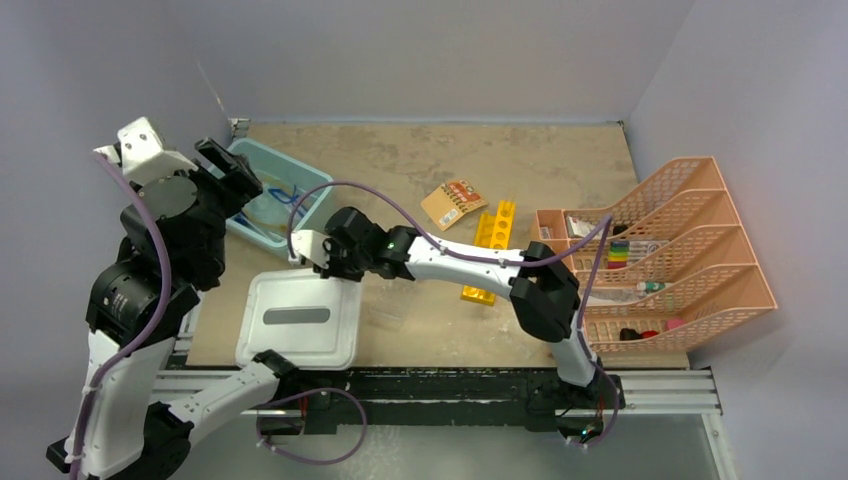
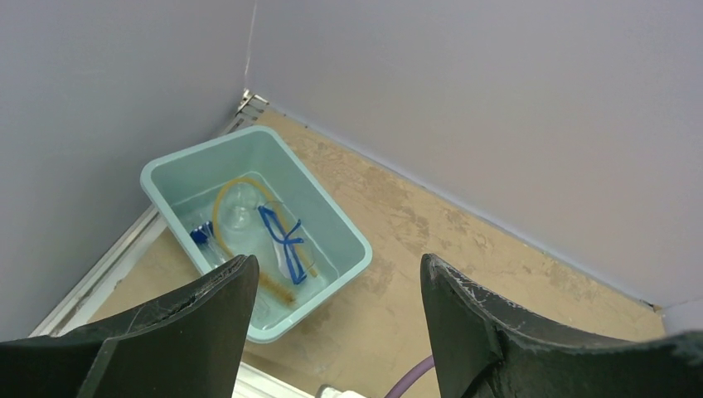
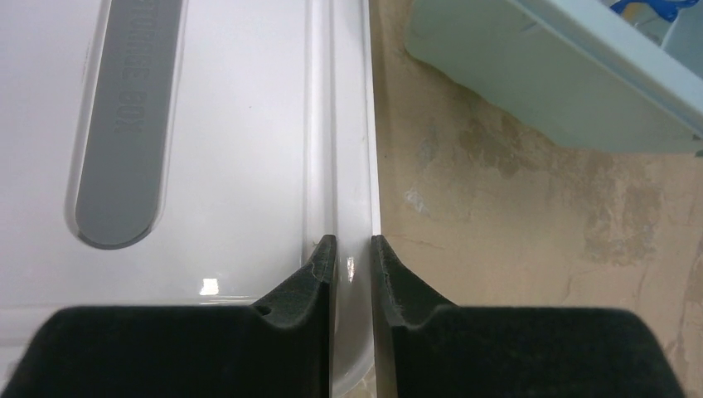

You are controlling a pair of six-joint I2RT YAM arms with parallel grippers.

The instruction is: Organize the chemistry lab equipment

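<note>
**Table** (image 1: 420, 160): under both grippers.

**Organiser** (image 1: 690, 260): well behind the right gripper (image 3: 352, 242), past its elbow. Not part of the job.

**Lid** (image 3: 207, 124): white, with a grey grip, held up off the table. Its raised rim stands between the right gripper's fingers, which pinch it near one corner.

**Bin** (image 2: 327, 220): teal and open, just ahead and to the right of the right gripper, and below and ahead of the left gripper (image 2: 338, 269). It holds goggles (image 2: 282, 236), tubing (image 2: 220, 207) and a blue-capped tube (image 2: 201, 236).

**Yellow racks** (image 1: 495, 225): loose on the table behind the right gripper, beside its forearm.

**Risk:** the pinch is narrow and off-centre. If the lid is lifted higher it may pivot, slip free or swing into the bin wall. If it is carried over the bin it could meet the left arm above. Closing the bin now would shut the racks out.

**Pose, right arm:** stretched low across the table, elbow bent, wrist tilted down, fingers pointing along the lid edge.

**Pose, left arm:** raised and folded, pointing almost level above the bin, fingers spread wide and holding nothing.
</note>
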